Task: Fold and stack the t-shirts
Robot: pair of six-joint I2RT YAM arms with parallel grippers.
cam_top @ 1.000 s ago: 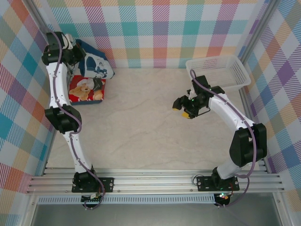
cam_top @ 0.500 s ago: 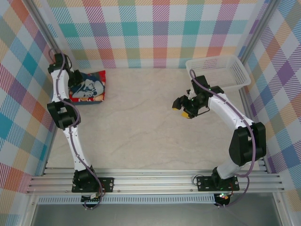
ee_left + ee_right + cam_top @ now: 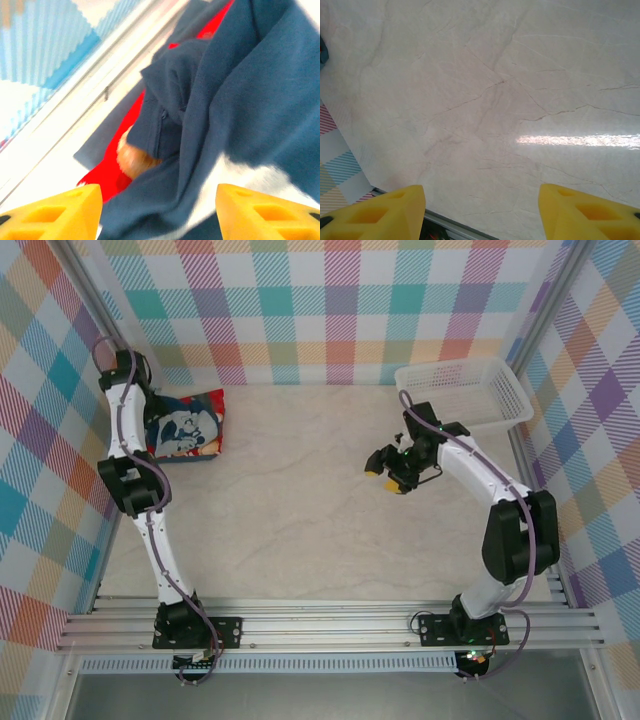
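Stack, upper left of top view: navy shirt [image 3: 188,428] lies over red shirt [image 3: 106,162] | left gripper [image 3: 159,212] jaws apart above it; right gripper [image 3: 480,212] apart over table [image 3: 300,510] | I'd flatten the bunched navy fold and square the edges.

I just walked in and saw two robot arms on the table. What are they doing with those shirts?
They are folding and stacking t-shirts. The navy shirt with the white cartoon print lies on top of the red shirt in the far left corner of the table. The left gripper is right above that pile with its fingers open, and the navy cloth looks a bit rumpled there. The right gripper hangs open over bare table near the white basket, holding nothing.
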